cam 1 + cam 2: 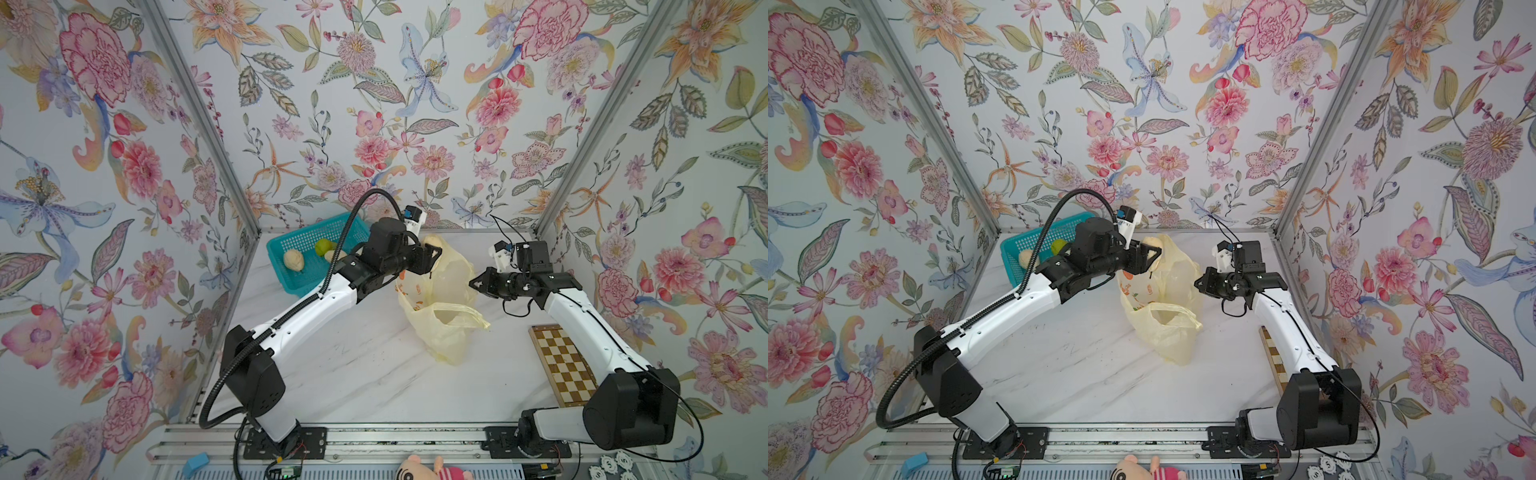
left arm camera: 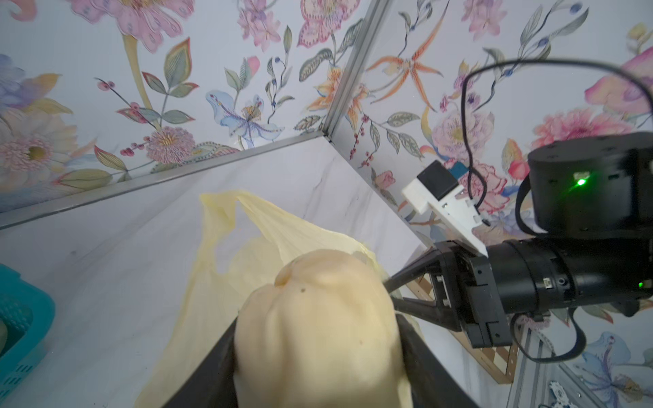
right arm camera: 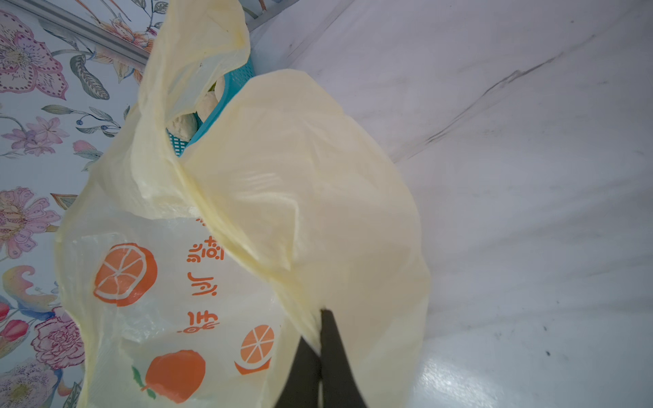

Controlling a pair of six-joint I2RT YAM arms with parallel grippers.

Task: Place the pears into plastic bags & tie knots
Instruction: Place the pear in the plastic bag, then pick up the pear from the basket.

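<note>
Bright, even, diffuse light; wide-angle views, soft only at close range.

In both top views the white marble-patterned tabletop (image 1: 353, 374) is evenly lit, with only faint, soft shadows beneath the robot arms (image 1: 316, 307). The straight aluminium frame posts (image 1: 199, 116) splay outward toward the picture edges. In the right wrist view a pale sheen lies on the tabletop, and light passes through the thin translucent pale-yellow plastic bag (image 3: 300, 194), whose orange print reads sharp. In the left wrist view the cream-beige bumpy pear (image 2: 318, 335), close to the lens, is softly out of focus, and a small green indicator light (image 2: 580, 182) flares.
</note>
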